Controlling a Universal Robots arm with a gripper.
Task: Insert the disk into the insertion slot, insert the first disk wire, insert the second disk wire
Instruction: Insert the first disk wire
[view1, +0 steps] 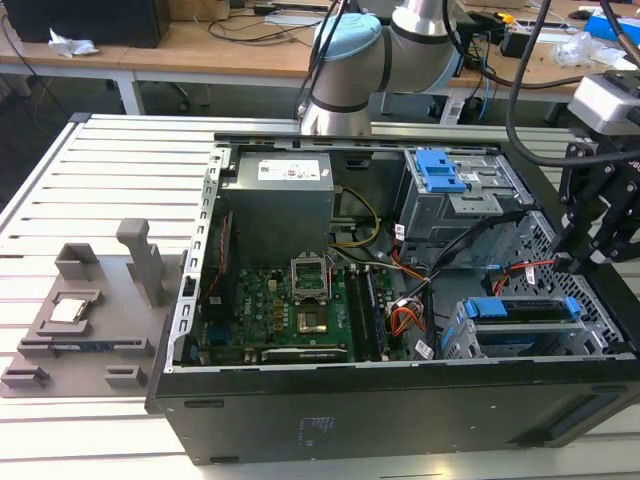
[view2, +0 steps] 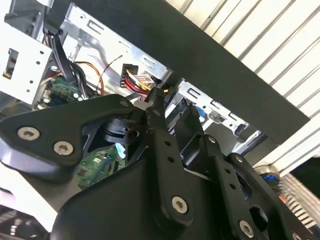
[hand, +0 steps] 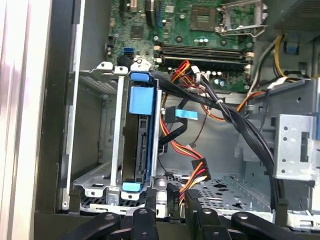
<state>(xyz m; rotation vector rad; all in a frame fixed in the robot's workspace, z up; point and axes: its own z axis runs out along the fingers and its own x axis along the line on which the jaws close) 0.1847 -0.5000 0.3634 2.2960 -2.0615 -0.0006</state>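
The black linkage gripper (hand: 172, 216), jaws apart, hangs near the flat silver disk in its bright blue plastic caddy (hand: 141, 145), seated in the grey perforated sheet-metal insertion slot (hand: 95, 131); likely stiff, weighty, best held by the caddy's edges.

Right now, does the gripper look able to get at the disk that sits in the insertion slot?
Probably yes. The gripper hangs over the open case near the insertion slot, and the disk shows its blue-framed edge uncovered. The black cable bundle runs beside the disk, not across it.
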